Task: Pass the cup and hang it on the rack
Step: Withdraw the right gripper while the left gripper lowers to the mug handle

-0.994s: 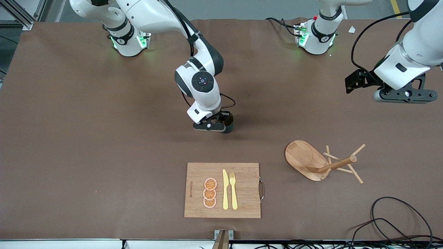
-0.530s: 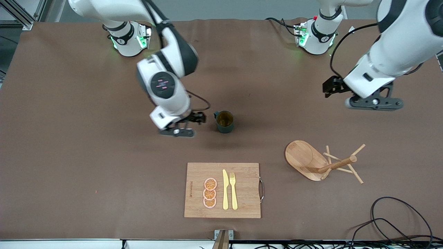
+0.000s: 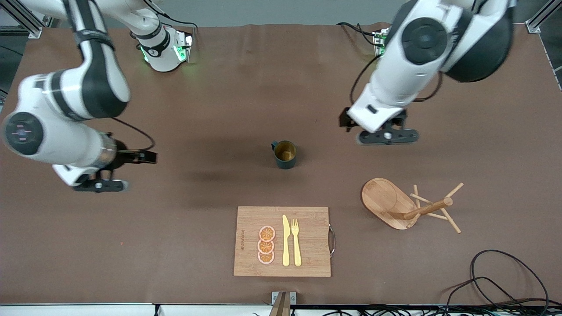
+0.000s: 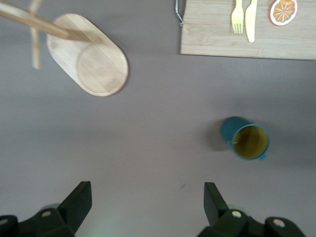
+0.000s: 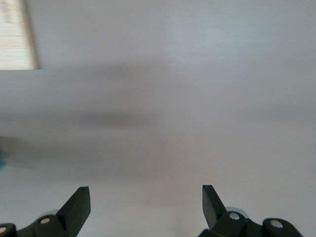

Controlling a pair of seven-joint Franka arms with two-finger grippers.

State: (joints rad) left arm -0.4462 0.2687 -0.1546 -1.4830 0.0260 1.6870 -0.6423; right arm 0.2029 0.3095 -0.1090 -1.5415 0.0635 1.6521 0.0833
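Observation:
The dark teal cup point(image 3: 285, 154) stands upright on the brown table near its middle, free of both grippers, handle toward the right arm's end. It also shows in the left wrist view point(image 4: 245, 138). The wooden rack point(image 3: 395, 202) is nearer the front camera, toward the left arm's end, and its oval base shows in the left wrist view point(image 4: 89, 61). My left gripper point(image 3: 386, 136) is open and empty over bare table between cup and left arm's end, jaws wide apart point(image 4: 146, 207). My right gripper point(image 3: 100, 185) is open and empty over bare table at the right arm's end point(image 5: 145, 210).
A wooden cutting board point(image 3: 283, 241) with orange slices, a yellow knife and a fork lies near the table's front edge, nearer the camera than the cup. Black cables point(image 3: 505, 281) lie at the front corner by the left arm's end.
The right gripper let go of the cup and drew away to the right arm's end of the table. The left gripper came in toward the cup. The cup stayed put.

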